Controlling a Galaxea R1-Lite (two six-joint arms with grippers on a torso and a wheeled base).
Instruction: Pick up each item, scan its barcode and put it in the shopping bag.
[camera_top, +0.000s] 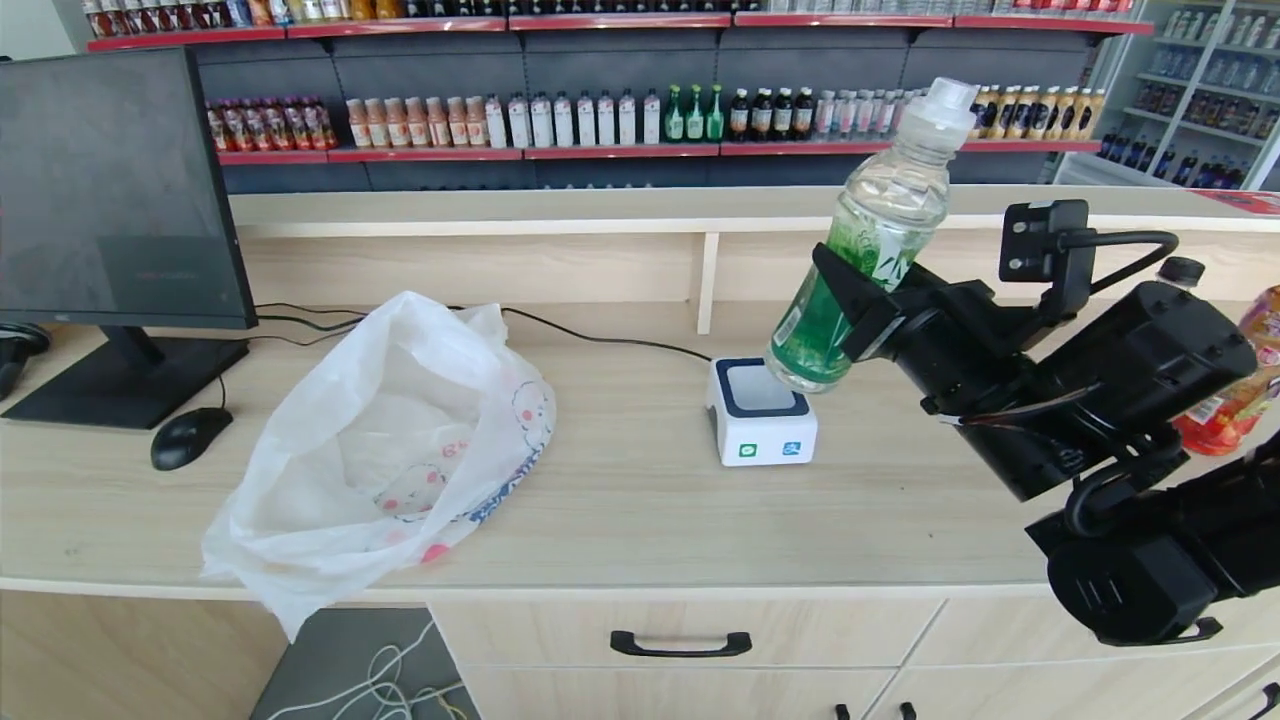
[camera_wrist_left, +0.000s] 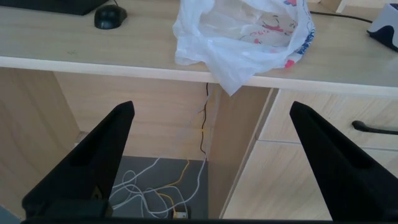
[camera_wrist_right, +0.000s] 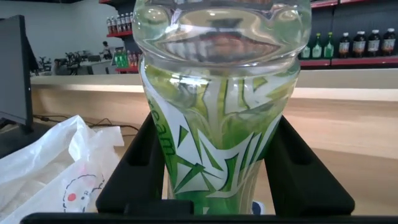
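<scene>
The right gripper (camera_top: 846, 292) is clamped on the bottle (camera_top: 884, 225). Its flat, matte black fingers (camera_wrist_right: 142, 163) press the waist from both sides, over the green-and-white leaf-patterned wrap. The bottle is clear ribbed plastic with a rounded shoulder and a pale, ridged cap. It leans, cap toward the shelves and the right. Its green-tinted base hangs at the far right corner of the scanner (camera_top: 760, 412); it looks just clear of the top, though the head view does not settle that. The scanner is a small white cube with rounded edges and a glossy window framed in dark blue. It stands on the pale wood-grain counter (camera_top: 640, 505).

To the left of it, well apart, lies the shopping bag (camera_top: 390, 450). It is thin, crinkled, translucent white plastic with pink and blue print. Its mouth gapes upward and one corner droops over the counter's front edge.

The left gripper (camera_wrist_left: 211, 168) has its two tapered black fingers (camera_wrist_left: 93, 163) spread wide with nothing between them. It hangs above counter level, facing the cabinet front and loose cables (camera_wrist_left: 155, 193) on the floor.

Beyond the bag are an oval black mouse (camera_top: 188, 438) and a dark flat monitor (camera_top: 110, 190). A red-labelled bottle (camera_top: 1240, 400) stands at the right edge.
</scene>
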